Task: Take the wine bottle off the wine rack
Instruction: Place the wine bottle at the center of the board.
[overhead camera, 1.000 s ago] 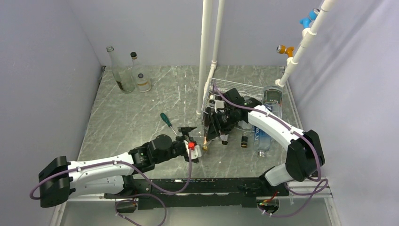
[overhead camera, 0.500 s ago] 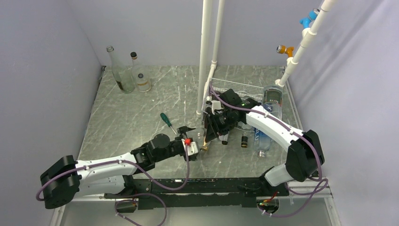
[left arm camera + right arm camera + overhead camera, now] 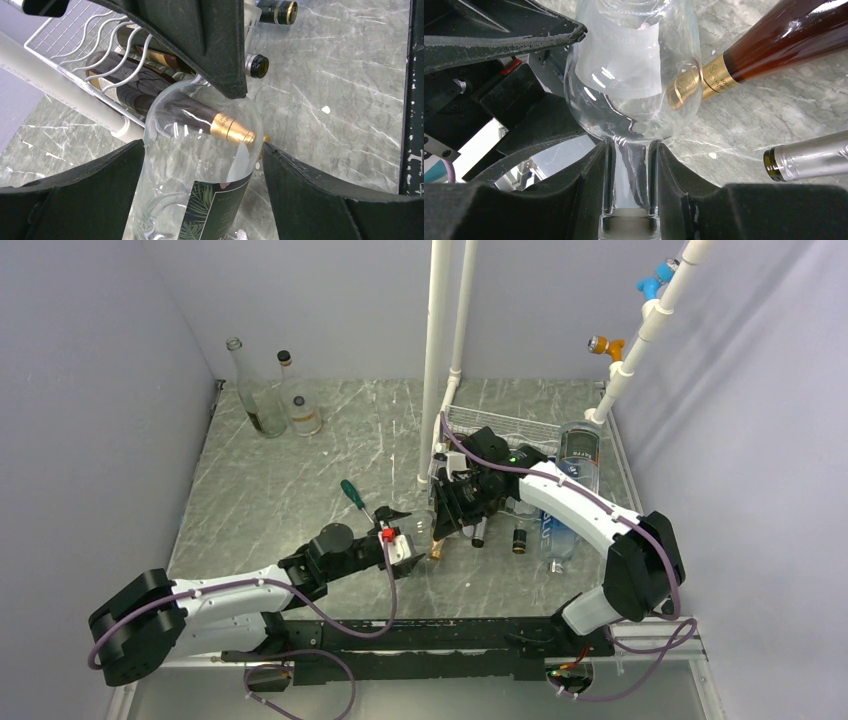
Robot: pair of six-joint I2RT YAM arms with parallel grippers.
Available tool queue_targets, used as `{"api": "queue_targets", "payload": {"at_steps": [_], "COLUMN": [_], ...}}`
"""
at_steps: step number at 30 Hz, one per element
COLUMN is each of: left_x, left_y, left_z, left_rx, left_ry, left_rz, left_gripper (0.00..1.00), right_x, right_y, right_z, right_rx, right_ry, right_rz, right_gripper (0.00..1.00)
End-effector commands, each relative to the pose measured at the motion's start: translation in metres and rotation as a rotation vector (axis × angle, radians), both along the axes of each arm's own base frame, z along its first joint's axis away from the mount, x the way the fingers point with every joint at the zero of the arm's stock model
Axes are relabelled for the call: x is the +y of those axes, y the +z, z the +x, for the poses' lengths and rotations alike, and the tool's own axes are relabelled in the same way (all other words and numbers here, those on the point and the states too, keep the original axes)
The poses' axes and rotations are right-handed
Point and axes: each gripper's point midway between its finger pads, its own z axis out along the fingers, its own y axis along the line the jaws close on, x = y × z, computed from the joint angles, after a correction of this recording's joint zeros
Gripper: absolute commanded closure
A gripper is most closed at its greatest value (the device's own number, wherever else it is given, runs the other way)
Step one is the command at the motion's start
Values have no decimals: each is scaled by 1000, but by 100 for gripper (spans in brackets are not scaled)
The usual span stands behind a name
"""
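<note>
Your right gripper (image 3: 631, 170) is clamped on the clear wine bottle (image 3: 634, 75) by its neck. The bottle looks out of the wine rack (image 3: 95, 30), just off its near-left corner, above the table (image 3: 300, 470). The left gripper (image 3: 202, 165) has its jaws wide, bracketing the body at the glass. Can't tell if it's gripping; it's likely there to take the weight.

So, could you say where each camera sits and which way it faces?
Top external: above, behind the robot, overlooking the grey marbled table and white wire rack; both arms show.
Left wrist: on its arm, faces the clear glass bottle flanked by the left tool.
Right wrist: on its arm, along the right tool shut on that bottle's neck.
Wrist views share that bottle.
</note>
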Motion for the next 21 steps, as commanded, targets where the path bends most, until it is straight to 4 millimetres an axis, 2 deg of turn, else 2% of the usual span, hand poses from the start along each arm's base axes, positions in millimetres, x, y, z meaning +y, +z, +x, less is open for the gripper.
{"api": "queue_targets", "payload": {"at_steps": [1, 9, 18, 21], "left_x": [-1, 4, 11, 13], "left_y": [-5, -13, -16, -20], "left_z": [-4, -1, 2, 2], "left_rx": [46, 60, 92, 111], "left_ry": [-15, 11, 65, 76], "left_rz": [-43, -43, -83, -93], "left_gripper": [9, 10, 11, 12], "right_x": [27, 27, 29, 31], "right_y": [53, 57, 64, 70], "right_z": [11, 10, 13, 14], "right_rx": [-122, -131, -147, -154], "right_ry": [79, 94, 101, 107], "right_rz": [187, 198, 197, 208], "right_gripper": [72, 62, 66, 63]}}
